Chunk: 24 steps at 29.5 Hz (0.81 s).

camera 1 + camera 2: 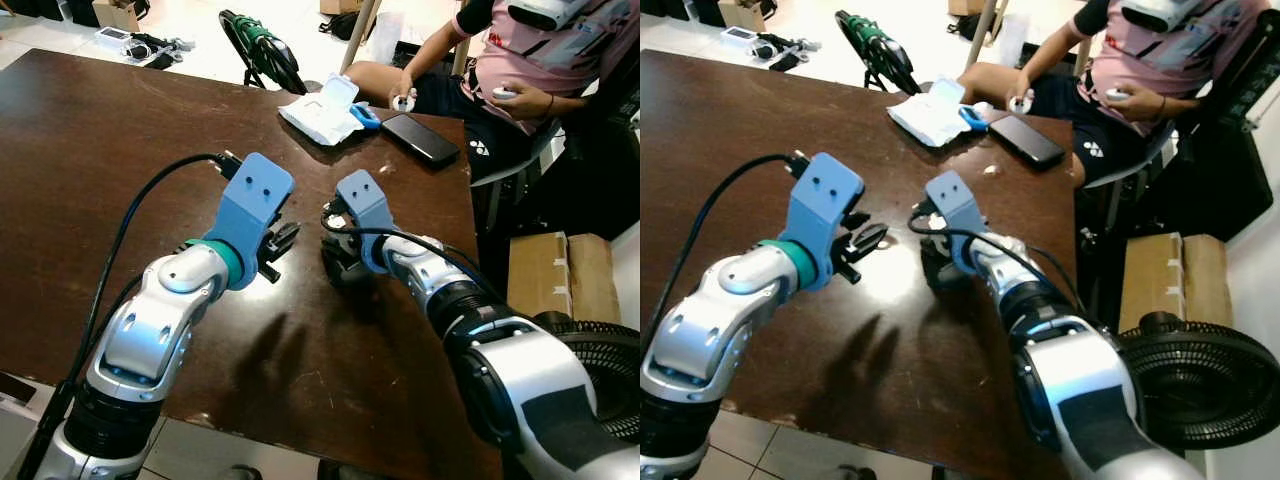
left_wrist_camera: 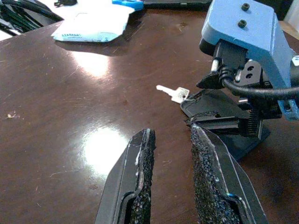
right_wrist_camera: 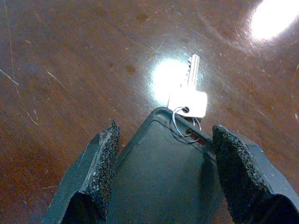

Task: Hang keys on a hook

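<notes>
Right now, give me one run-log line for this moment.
right gripper: open, straddling black fob | key: flat on table | left gripper: open, nearby

Table [image 1: 90,190]: dark brown, glossy, with white glare patches. Key [image 3: 190,95]: silver, on a silver ring [image 3: 183,122]. Fob [image 3: 163,182]: dark green-black. Wrist mounts [image 1: 252,200]: pale blue. Fingers [image 2: 140,186]: black, rough-grained. Wipes pack [image 1: 322,112]: white.

No legible text — wipes pack [image 2: 91,23] print blurred.
</notes>
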{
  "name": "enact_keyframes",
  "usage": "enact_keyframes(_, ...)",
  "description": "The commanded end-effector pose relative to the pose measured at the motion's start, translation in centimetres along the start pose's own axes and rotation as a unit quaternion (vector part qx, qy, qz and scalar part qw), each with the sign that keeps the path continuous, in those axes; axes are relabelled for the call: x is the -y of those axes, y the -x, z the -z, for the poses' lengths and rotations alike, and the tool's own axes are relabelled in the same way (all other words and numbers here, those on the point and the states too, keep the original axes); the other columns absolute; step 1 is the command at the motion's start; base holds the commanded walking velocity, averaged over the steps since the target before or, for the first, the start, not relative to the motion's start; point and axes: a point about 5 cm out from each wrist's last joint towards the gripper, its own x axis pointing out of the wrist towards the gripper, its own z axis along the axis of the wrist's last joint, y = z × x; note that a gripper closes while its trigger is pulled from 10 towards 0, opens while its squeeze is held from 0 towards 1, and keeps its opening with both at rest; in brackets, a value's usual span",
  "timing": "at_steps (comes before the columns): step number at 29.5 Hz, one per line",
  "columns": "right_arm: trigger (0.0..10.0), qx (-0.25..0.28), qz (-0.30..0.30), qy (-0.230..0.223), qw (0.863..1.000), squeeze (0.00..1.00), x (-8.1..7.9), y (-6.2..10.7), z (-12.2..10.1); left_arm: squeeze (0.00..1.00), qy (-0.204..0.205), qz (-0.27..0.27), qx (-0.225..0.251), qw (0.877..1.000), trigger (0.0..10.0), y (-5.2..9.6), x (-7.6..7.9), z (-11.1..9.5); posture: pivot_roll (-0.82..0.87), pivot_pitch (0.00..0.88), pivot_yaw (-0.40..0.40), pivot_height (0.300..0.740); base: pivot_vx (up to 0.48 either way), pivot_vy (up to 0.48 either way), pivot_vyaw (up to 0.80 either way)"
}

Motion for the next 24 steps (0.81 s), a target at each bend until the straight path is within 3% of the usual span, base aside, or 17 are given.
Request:
enact_keyframes(1, 10.0, -0.015, -0.002, -0.017, 1.000, 0.00, -0.26, -0.07, 0.84, 0.00, 0.003, 0.003, -0.006, 1.000, 10.0, 0.01, 0.03, 0.11, 0.12, 0.087, 0.033, 0.740, 0.000, 0.000, 0.00)
enact_keyframes(2, 7.6, -0.016, -0.003, -0.016, 1.000, 0.00, -0.38, -0.11, 0.83, 0.00, 0.003, 0.003, -0.006, 1.000, 10.0, 0.01, 0.02, 0.08, 0.12, 0.091, 0.031, 0.740, 0.000, 0.000, 0.00)
enact_keyframes(7, 7.1, -0.021, 0.001, -0.009, 1.000, 0.00, -0.44, -0.15, 0.94, 0.00, 0.003, 0.002, -0.007, 1.000, 10.0, 0.02, -0.03, 0.08, 0.12, 0.095, 0.031, 0.740, 0.000, 0.000, 0.00)
enact_keyframes(8, 5.9, -0.024, 0.006, -0.006, 1.000, 0.00, -0.35, -0.12, 1.07, 0.00, 0.003, 0.002, -0.007, 1.000, 10.0, 0.03, -0.03, 0.09, 0.12, 0.095, 0.031, 0.740, 0.000, 0.000, 0.00)
enact_keyframes(10, 5.4, -0.026, 0.012, -0.006, 1.000, 0.00, -0.24, -0.09, 1.20, 0.00, 0.003, 0.002, -0.007, 1.000, 10.0, 0.04, -0.04, 0.08, 0.12, 0.099, 0.032, 0.740, 0.000, 0.000, 0.00)
enact_keyframes(17, 5.1, -0.030, 0.031, -0.009, 0.999, 0.00, 0.18, 0.01, 1.29, 0.00, 0.003, 0.002, -0.007, 1.000, 10.0, 0.05, -0.08, 0.04, 0.12, 0.100, 0.032, 0.740, 0.000, 0.000, 0.00)
enact_keyframes(18, 4.6, -0.032, 0.039, -0.015, 0.999, 0.00, 0.41, 0.07, 1.32, 0.00, 0.003, 0.003, -0.007, 1.000, 10.0, 0.04, -0.05, 0.02, 0.12, 0.102, 0.034, 0.740, 0.000, 0.000, 0.00)
enact_keyframes(24, 4.7, -0.035, 0.037, -0.019, 0.999, 0.00, 0.21, 0.00, 1.36, 0.00, 0.003, 0.003, -0.007, 1.000, 10.0, 0.03, -0.02, 0.01, 0.12, 0.103, 0.034, 0.740, 0.000, 0.000, 0.00)
